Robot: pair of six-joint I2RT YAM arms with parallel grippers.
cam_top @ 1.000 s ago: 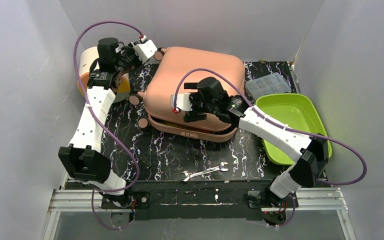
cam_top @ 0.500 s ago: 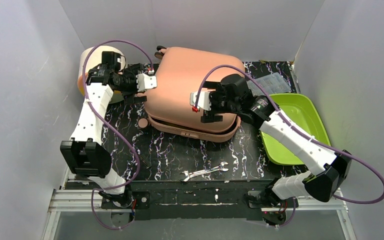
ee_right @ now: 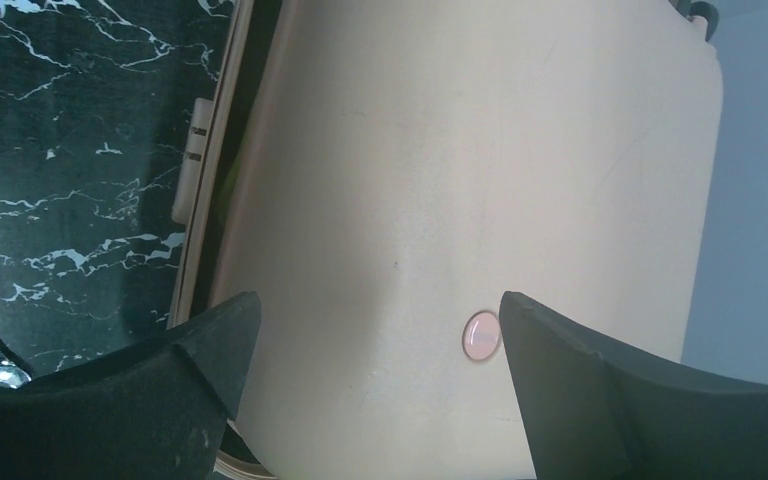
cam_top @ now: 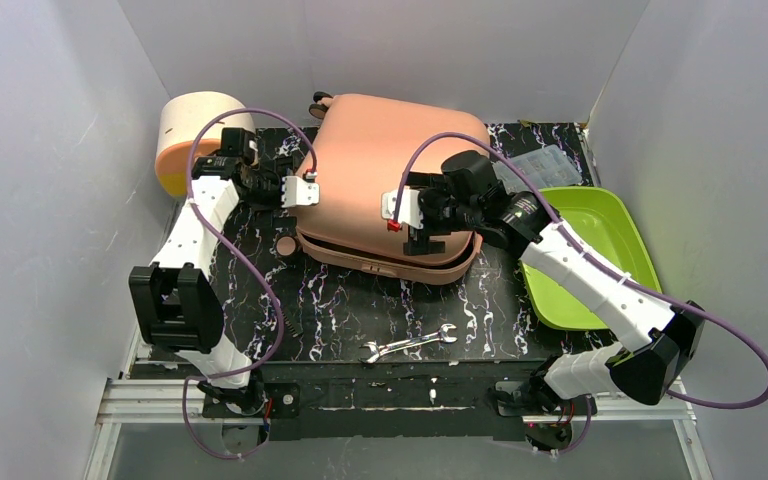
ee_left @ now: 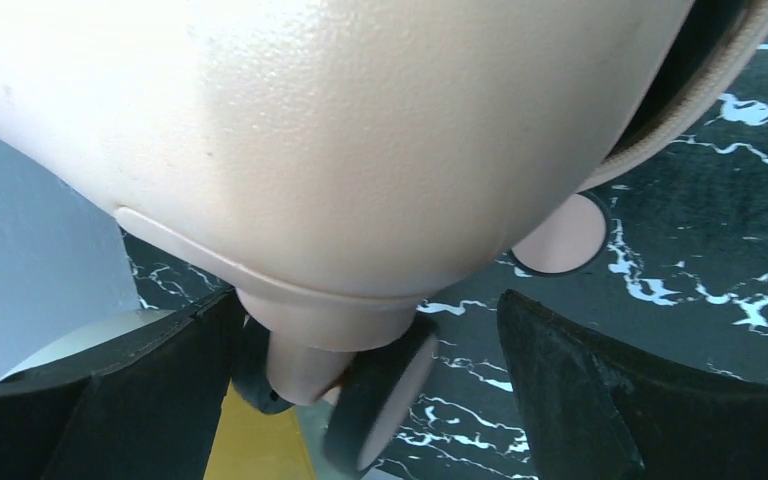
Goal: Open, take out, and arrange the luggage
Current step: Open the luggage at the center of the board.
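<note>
The salmon-pink luggage (cam_top: 390,150) lies flat at the back middle of the table, its lid slightly ajar with a dark gap along the front seam (cam_top: 380,258). My left gripper (cam_top: 298,195) is at its left side and stands open. In the left wrist view the left gripper (ee_left: 368,305) has a black-rimmed wheel (ee_left: 375,400) of the luggage (ee_left: 340,140) between its spread fingers, apart from both. My right gripper (cam_top: 415,212) hovers over the lid, open. The right gripper (ee_right: 377,300) holds nothing, and the smooth lid (ee_right: 460,150) with a small round badge (ee_right: 481,336) lies below it.
A cream-and-orange drum box (cam_top: 195,125) lies at the back left. A lime-green tray (cam_top: 580,250) is on the right, a clear plastic case (cam_top: 535,168) behind it. A wrench (cam_top: 410,343) lies near the front edge. A pink wheel (cam_top: 285,246) shows at the suitcase's front left corner.
My left arm swung from the drum box at the back left down to the suitcase's left side and its gripper opened. My right gripper shifted slightly right over the lid.
</note>
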